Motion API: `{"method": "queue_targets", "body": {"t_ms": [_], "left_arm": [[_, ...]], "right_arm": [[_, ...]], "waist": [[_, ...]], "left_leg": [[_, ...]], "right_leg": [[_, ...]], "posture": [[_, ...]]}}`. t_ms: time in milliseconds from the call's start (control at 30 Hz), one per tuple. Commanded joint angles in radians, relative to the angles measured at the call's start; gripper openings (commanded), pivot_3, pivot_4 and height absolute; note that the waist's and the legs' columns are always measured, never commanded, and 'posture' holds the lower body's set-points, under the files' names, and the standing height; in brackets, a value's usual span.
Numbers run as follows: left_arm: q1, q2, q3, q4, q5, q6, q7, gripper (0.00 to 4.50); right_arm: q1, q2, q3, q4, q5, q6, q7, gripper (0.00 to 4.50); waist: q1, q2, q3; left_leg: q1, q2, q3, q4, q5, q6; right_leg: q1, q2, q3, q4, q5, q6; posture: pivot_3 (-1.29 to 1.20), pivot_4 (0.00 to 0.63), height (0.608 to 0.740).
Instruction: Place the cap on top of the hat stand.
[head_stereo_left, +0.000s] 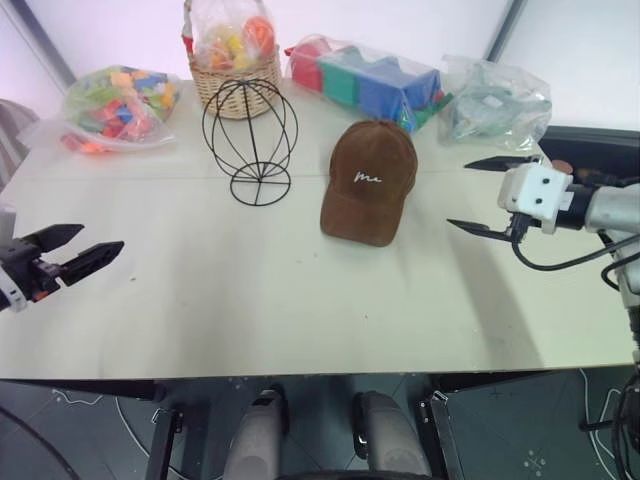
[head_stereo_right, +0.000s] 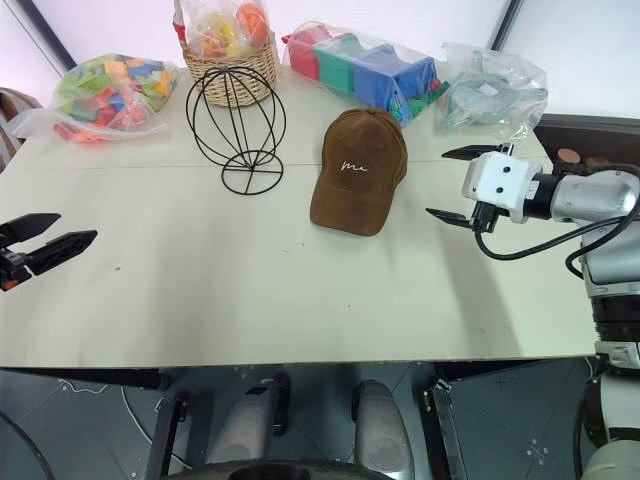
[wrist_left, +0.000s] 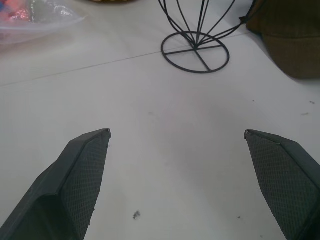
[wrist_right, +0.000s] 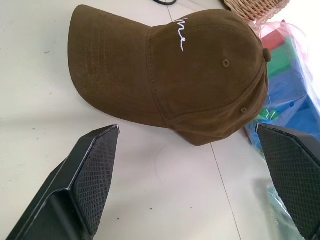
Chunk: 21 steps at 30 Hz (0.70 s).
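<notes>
Here, your right gripper (head_stereo_left: 482, 195) hangs wide open and empty over the table (head_stereo_left: 250, 290), its fingers pointing at the brown cap (head_stereo_left: 369, 182), which lies just ahead of them, crown up, brim toward you, not touched. Beyond the cap from that gripper stands the black wire hat stand (head_stereo_left: 251, 140), upright and bare, beside the cap without touching it. Your left gripper (head_stereo_left: 85, 247) is also spread open, holding nothing, well apart from both; the hat stand's round base sits ahead of its fingers (wrist_left: 82, 170).
</notes>
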Motion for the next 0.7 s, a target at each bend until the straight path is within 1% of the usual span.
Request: {"method": "queue_targets", "body": {"t_ms": [33, 233, 467, 700], "left_arm": [[-0.004, 0.008, 0.048, -0.028, -0.018, 0.005, 0.006, 4.5], [0.015, 0.014, 0.04, -0.03, -0.004, -0.009, -0.006, 4.5], [-0.005, 0.022, 0.035, -0.029, -0.016, -0.002, -0.008, 4.5], [-0.022, 0.033, 0.029, -0.022, -0.036, 0.016, -0.033, 4.5]], "right_arm": [[-0.031, 0.005, -0.013, -0.016, 0.015, 0.001, -0.008, 4.48], [-0.041, 0.02, -0.016, -0.03, 0.025, 0.02, -0.01, 4.48], [-0.025, 0.038, -0.006, -0.051, -0.006, 0.016, -0.042, 4.48], [-0.013, 0.049, 0.001, -0.085, -0.004, 0.031, -0.062, 4.48]], "waist": [[0.0, 0.0, 0.0], [0.0, 0.0, 0.0], [0.0, 0.0, 0.0], [0.0, 0.0, 0.0]], "left_leg": [[0.0, 0.0, 0.0, 0.0, 0.0, 0.0], [0.0, 0.0, 0.0, 0.0, 0.0, 0.0], [0.0, 0.0, 0.0, 0.0, 0.0, 0.0], [0.0, 0.0, 0.0, 0.0, 0.0, 0.0]], "right_leg": [[0.0, 0.0, 0.0, 0.0, 0.0, 0.0], [0.0, 0.0, 0.0, 0.0, 0.0, 0.0], [0.0, 0.0, 0.0, 0.001, 0.0, 0.0], [0.0, 0.0, 0.0, 0.001, 0.0, 0.0]], "posture": [[0.0, 0.15, 0.74], [0.0, 0.15, 0.74], [0.0, 0.15, 0.74], [0.0, 0.15, 0.74]]}}
